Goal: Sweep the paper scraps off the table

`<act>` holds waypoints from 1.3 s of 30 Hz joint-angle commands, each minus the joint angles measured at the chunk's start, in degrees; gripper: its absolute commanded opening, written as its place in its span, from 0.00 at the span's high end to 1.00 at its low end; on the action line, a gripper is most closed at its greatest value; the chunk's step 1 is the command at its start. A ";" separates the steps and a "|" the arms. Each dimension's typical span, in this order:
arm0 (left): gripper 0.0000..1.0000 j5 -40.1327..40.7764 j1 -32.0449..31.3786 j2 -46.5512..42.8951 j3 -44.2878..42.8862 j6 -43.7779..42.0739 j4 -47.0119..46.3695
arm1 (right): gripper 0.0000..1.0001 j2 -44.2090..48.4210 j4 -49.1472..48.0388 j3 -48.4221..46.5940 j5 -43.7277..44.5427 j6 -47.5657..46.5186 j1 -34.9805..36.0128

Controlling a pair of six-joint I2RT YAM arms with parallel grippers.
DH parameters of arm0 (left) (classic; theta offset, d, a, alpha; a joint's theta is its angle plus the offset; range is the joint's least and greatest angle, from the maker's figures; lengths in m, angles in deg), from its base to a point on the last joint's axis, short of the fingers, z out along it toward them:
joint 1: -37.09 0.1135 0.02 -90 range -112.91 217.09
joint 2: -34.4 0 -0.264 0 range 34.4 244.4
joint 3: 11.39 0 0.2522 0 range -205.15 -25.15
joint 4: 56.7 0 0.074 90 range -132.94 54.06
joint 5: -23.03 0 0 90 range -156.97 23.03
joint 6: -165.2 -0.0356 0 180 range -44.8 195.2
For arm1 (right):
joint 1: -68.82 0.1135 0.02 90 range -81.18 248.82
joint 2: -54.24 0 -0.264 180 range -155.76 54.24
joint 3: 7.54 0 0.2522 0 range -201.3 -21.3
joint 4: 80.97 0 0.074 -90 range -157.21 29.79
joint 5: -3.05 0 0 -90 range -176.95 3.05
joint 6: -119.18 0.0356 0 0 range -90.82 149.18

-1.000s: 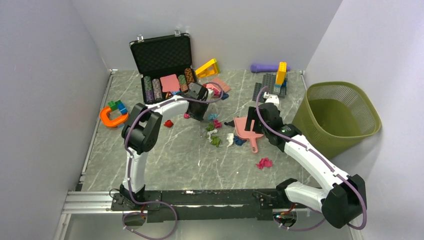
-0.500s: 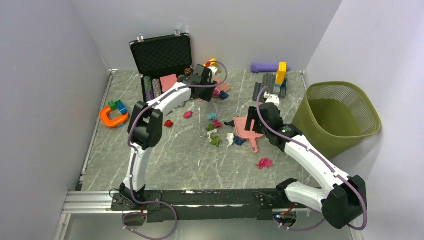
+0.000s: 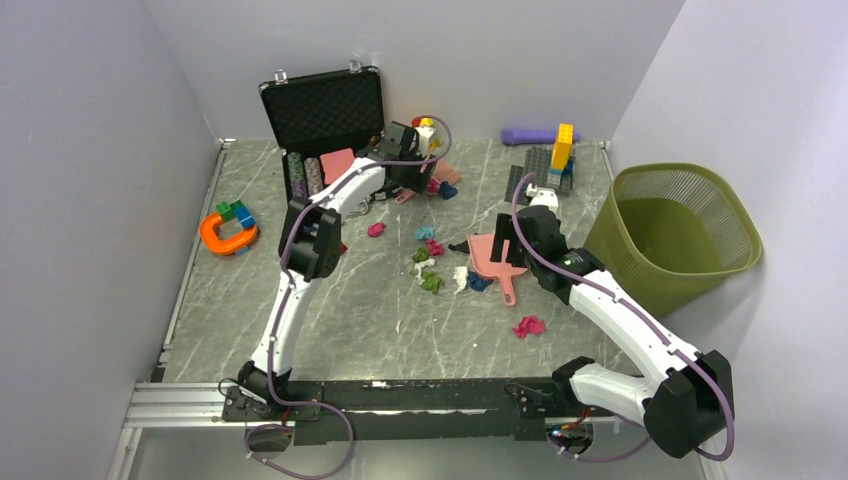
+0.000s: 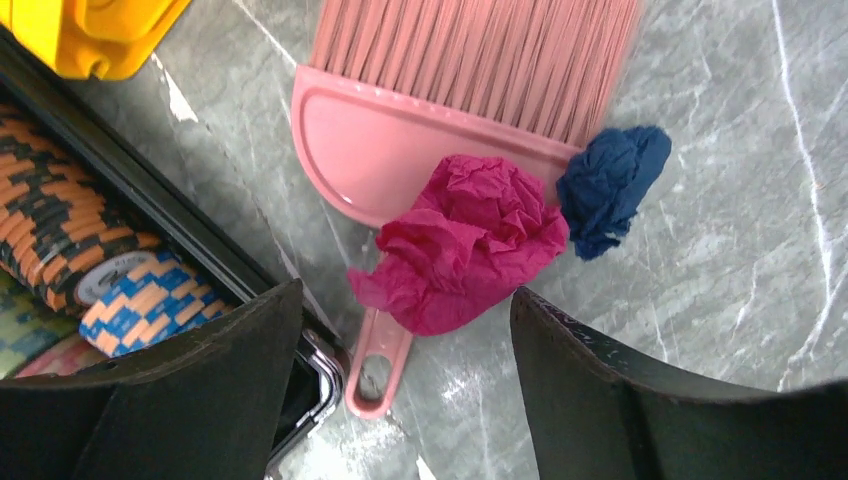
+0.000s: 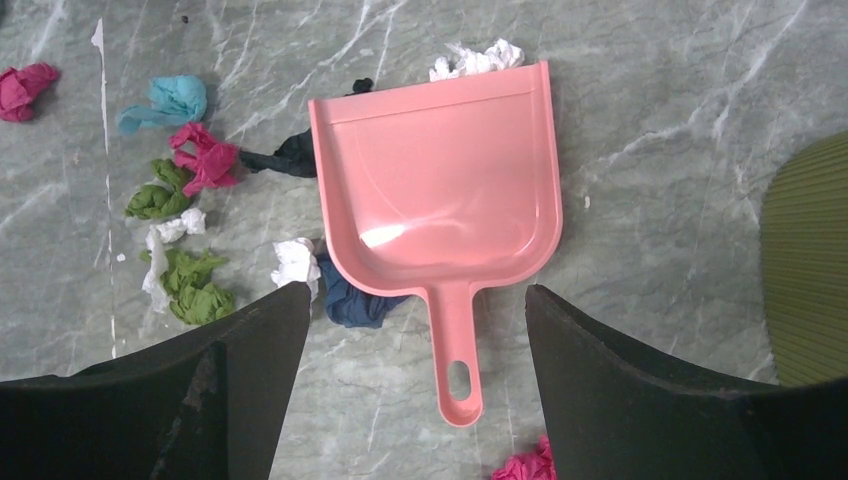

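You are at the very start of the job, I think: getting your tools. No sweeping is done yet, for the paper scraps [image 3: 432,283] lie all over the middle of the table [image 3: 380,330].

In the upper middle of the top view, by the open black case [image 3: 322,108], your left gripper [image 4: 405,290] hangs over the pink brush [image 4: 400,150]. Its jaws are wide apart and hold nothing. In the left wrist view the thin brush handle lies low in the frame, between the two fingers. A magenta wad [image 4: 465,240] sits on top of the brush. A navy wad [image 4: 610,185] sits right against the brush's right end. Next, I think you need to go down, keep the handle between the jaws, and close on it. The magenta wad may get in the way.

Right of the middle, your right gripper [image 5: 412,290] hangs over the pink dustpan [image 5: 440,180]. Its jaws are wide too, and hold nothing. The pan's handle points down the frame, between the fingers. Go down and close on that handle as well.

Now the count. There is one brush, one dustpan, one case, and one green bin [image 3: 680,235] at the right edge. There are two scraps by the brush. The right wrist view shows eleven more: three magenta, three white, two green, one teal, one black, one navy. That makes thirteen at least, and your left arm may hide more.
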 commanded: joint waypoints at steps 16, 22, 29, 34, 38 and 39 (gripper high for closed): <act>0.31 -6.48 0.94 6.88 -8.23 4.11 13.33 | 0.18 1.29 -3.12 -2.12 -1.92 0.92 -0.12; 0.51 -7.66 0.91 3.98 -0.69 5.99 15.31 | 0.19 2.07 -2.93 -2.06 -2.97 1.60 -0.14; 0.53 -3.98 -1.02 1.40 4.21 5.64 16.94 | 0.19 3.74 -2.66 -1.48 -3.67 2.17 -0.21; 0.54 -2.35 -3.53 -4.58 15.47 7.97 13.62 | 0.19 4.08 -2.50 -1.41 -3.76 2.14 -0.18; 0.57 -2.35 -4.85 -8.58 21.82 10.71 14.22 | 0.19 4.33 -2.37 -1.35 -4.02 2.08 -0.21; 0.57 -1.98 -5.49 -9.88 23.50 11.15 13.81 | 0.19 4.32 -2.40 -1.26 -4.03 2.05 -0.17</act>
